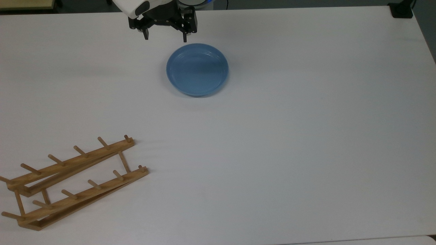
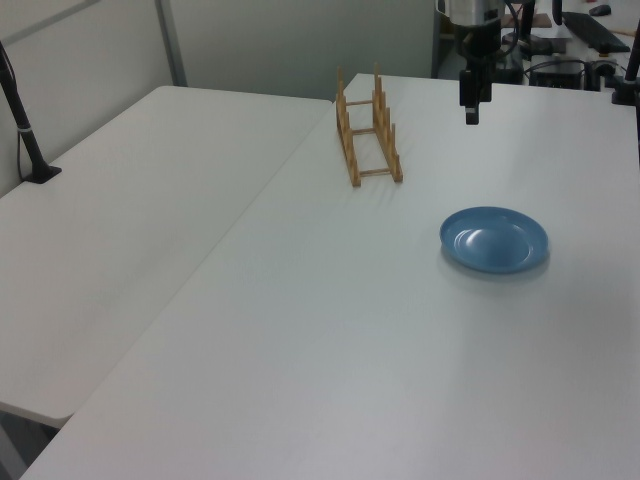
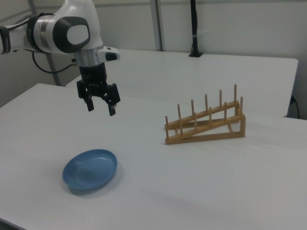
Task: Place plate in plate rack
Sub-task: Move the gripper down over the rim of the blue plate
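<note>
White bench [image 1: 306, 136] surface is seen across all three views, with a second white bench [image 2: 130, 230] butted against it at the left view's left and a grey wall behind. Above the bench the white robot arm [image 3: 67, 31] is hung, its black pincer [image 3: 100, 108] pointed downward with the fingers spread apart and nothing held between them. The pincer [image 1: 166, 36] is held in the air just beyond the far rim of the plate, at the top view's upper edge. The plate rack [image 1: 73, 182] is set at the top view's lower left, well apart from the plate, its two pegged rails laid parallel and sloped in the right view [image 3: 206, 122]. The plate [image 1: 197, 69], round and light blue, is laid flat and upright on the bench, untouched by the pincer.
</note>
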